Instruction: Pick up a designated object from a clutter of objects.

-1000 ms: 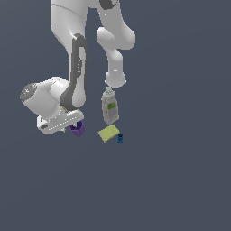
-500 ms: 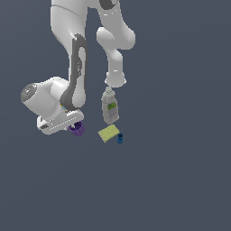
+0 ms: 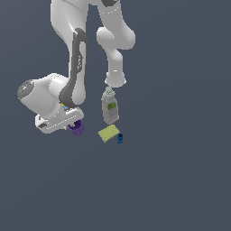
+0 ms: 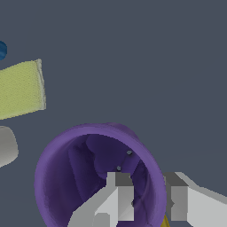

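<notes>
The purple cup (image 3: 78,129) stands on the floor, half hidden under my white hand in the exterior view. In the wrist view its open mouth (image 4: 66,177) faces the camera. My gripper (image 4: 148,204) straddles the cup's rim. One finger (image 4: 119,195) reaches inside the cup and the other finger (image 4: 179,201) presses on the outside wall. The jaws look open around the thin rim. In the exterior view the gripper (image 3: 72,126) sits low over the cup, its fingertips hidden.
A grey-white bottle with a green label (image 3: 110,107) stands to the exterior view's right of the cup. A flat yellow-green pad (image 3: 108,133) and a tiny blue can (image 3: 120,138) lie beside it. A sliver of something yellow (image 4: 165,220) shows behind the cup.
</notes>
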You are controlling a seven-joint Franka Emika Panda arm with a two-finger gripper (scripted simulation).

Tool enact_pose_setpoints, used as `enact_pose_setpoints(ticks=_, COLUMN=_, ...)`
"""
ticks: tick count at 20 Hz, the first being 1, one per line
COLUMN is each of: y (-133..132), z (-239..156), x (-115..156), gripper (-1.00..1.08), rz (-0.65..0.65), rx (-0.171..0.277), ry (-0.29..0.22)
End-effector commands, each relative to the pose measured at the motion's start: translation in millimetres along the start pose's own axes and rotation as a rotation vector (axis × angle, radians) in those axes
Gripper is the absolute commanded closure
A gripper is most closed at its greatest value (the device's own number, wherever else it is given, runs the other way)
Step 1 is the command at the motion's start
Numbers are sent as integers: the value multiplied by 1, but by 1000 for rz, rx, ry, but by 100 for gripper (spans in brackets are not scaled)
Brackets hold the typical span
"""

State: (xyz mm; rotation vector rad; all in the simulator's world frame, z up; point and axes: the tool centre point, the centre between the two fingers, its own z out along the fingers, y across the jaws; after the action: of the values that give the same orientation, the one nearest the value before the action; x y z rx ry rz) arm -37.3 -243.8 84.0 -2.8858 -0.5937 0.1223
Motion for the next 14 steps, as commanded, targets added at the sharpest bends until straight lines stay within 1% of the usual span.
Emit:
enact_pose_setpoints(ticks=1, y=-4, z=-14, x=5, gripper=108, rz=-1, rx=-2, ry=1)
enact_pose_setpoints(ticks=7, y=-18, z=-62, x=20, gripper=108, rz=0, rx=-3, ry=0)
enact_pose_setpoints(ticks=14, y=-40, z=-135, x=44, gripper=108, rz=1, rx=-4, ry=-1)
